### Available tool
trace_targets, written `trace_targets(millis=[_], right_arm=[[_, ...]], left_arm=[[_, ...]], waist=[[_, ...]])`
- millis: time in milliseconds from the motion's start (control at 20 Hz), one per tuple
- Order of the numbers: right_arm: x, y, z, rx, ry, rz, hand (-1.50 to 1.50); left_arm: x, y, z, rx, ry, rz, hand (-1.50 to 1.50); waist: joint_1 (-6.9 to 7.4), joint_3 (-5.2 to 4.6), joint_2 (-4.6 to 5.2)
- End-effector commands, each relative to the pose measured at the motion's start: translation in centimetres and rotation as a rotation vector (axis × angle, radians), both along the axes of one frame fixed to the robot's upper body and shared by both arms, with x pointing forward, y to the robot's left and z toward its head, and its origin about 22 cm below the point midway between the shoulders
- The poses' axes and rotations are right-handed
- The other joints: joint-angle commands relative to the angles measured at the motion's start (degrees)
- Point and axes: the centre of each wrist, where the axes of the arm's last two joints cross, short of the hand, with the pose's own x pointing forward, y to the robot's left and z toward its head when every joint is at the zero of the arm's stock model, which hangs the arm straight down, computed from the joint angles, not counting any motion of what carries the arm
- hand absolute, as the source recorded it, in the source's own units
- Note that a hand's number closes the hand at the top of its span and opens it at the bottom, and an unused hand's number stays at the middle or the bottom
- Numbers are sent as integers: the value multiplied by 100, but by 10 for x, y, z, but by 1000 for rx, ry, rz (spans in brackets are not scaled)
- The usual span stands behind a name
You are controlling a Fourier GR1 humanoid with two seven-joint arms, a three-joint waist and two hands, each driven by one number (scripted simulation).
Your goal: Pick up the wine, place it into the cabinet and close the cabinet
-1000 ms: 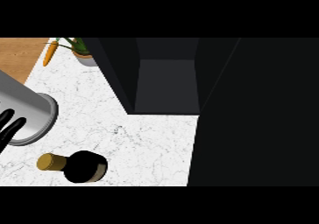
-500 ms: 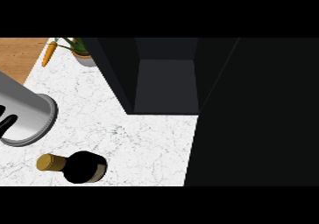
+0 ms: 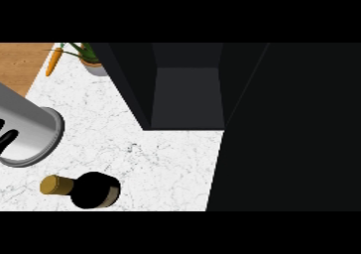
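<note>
The wine bottle (image 3: 94, 190) is black with a gold cap (image 3: 57, 185) and stands on the white marble counter (image 3: 161, 168) at the lower left. Nothing touches it. The dark cabinet (image 3: 187, 96) is open at the top centre, and its inside looks bare. My left hand (image 3: 3, 139) shows only as black, straight fingers at the left edge, in front of a grey cylinder (image 3: 26, 129), up and left of the bottle. No right hand appears in the head view.
A large dark panel (image 3: 293, 144), likely the cabinet's open door, fills the right side. A potted plant (image 3: 92, 62) and a carrot (image 3: 51, 62) sit at the top left by a wooden surface (image 3: 15, 64).
My left hand has slid toward the left edge, so less of its fingers shows. The bottle and the cabinet have not moved.
</note>
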Motion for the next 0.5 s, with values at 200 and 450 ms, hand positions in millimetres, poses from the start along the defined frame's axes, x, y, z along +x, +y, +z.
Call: trace_targets(millis=[200,450], right_arm=[[-40,-15,25,-25,-80,-83,-150],[-35,-12,22,-32,-94,-83,-150]], left_arm=[[-4,-2,-12,3,-24,-12,-150],[5,10,-30,11,-14,-36,-150]], waist=[[-60,0,9],[-61,1,16]])
